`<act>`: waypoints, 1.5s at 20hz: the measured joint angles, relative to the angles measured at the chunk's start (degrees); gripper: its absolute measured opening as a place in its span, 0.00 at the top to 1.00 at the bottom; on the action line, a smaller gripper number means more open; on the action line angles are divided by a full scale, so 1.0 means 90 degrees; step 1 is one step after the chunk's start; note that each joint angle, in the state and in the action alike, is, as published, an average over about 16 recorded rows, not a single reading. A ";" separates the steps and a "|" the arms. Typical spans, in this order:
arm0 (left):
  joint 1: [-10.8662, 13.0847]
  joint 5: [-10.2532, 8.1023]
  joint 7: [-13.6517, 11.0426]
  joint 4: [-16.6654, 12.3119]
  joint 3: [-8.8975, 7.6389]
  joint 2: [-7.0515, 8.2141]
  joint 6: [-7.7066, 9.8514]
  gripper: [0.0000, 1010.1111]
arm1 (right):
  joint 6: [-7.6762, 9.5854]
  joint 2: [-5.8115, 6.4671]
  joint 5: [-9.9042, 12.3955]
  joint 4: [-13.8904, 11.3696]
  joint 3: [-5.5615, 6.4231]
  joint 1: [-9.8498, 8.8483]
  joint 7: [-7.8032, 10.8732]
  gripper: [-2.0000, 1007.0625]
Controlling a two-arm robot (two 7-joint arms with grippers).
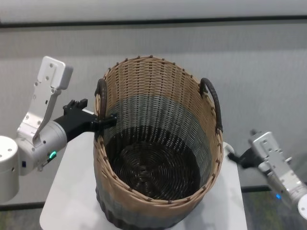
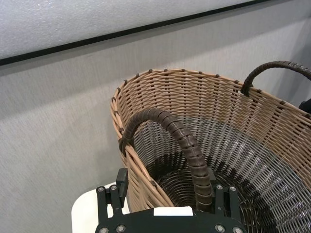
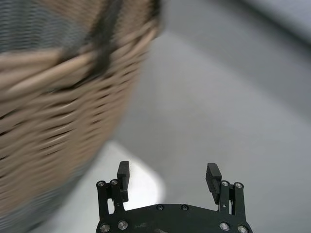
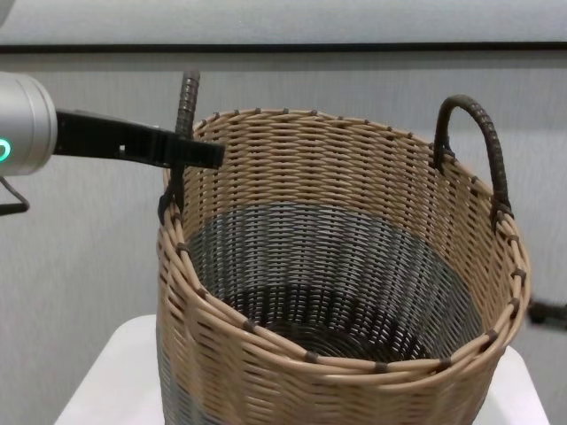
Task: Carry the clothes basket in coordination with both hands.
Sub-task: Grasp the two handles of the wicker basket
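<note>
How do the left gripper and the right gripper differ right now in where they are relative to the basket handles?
The left gripper is at the clothes basket's left handle, its open fingers either side of the loop; the right gripper is clear of the basket wall, with nothing between its fingers. The left gripper sits up at rim height; the right gripper hangs lower, beside the basket and below the right handle. Both are open, and neither is closed on anything.

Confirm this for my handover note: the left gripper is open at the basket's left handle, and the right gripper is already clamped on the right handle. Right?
Not quite. The right gripper is open and clear of the clothes basket, beside its lower wall, as the right wrist view shows. The left gripper is open at the left handle.
</note>
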 joint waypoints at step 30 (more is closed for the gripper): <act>-0.0011 -0.0034 0.0016 0.0014 0.0002 0.0006 0.0032 0.01 | -0.1166 0.0660 0.0216 -0.2657 0.1147 -0.1585 -0.0441 0.01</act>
